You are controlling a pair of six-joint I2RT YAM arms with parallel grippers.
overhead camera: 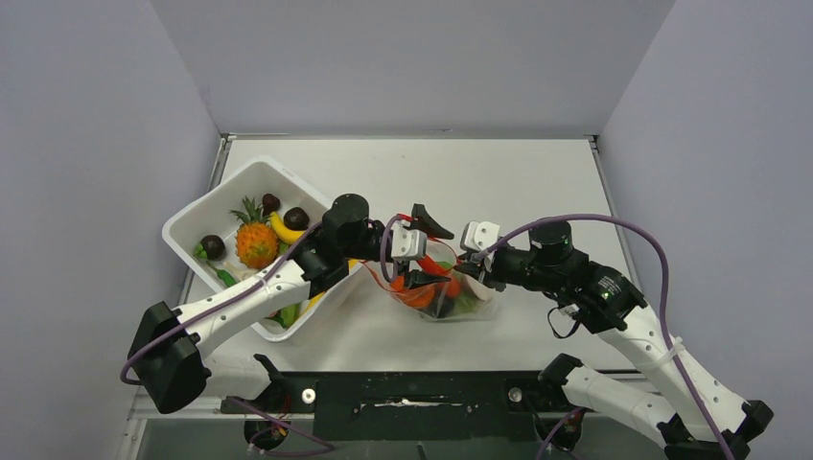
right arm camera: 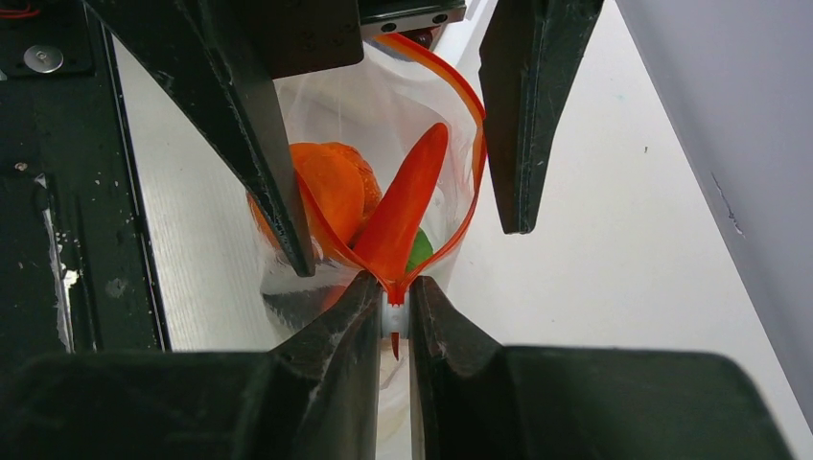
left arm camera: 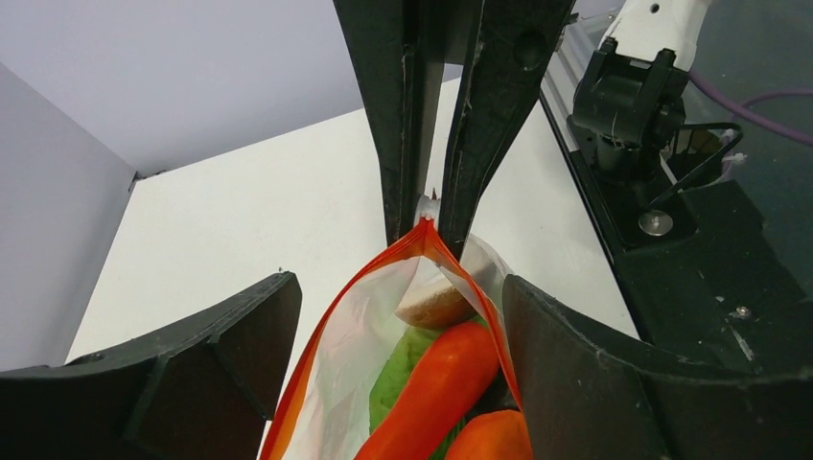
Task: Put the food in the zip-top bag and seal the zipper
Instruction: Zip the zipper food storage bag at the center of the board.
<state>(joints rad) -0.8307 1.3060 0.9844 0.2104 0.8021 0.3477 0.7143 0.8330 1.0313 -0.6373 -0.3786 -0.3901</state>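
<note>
Right wrist: zipper (right arm camera: 476,144) end of zip-top bag (right arm camera: 374,96) tight in right gripper (right arm camera: 391,311); left gripper (right arm camera: 407,244) wide astride it.

My overhead camera looks down from behind me. My wrist cameras sit close, left facing three o'clock, right nine, sharing the clear crinkly red-edged plastic bag (left arm camera: 331,383).

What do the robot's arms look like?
The left arm and right arm are white tubes with chunky black joints. Purple cables loop along them. The left gripper and right gripper each have two black pointed fingers.
</note>
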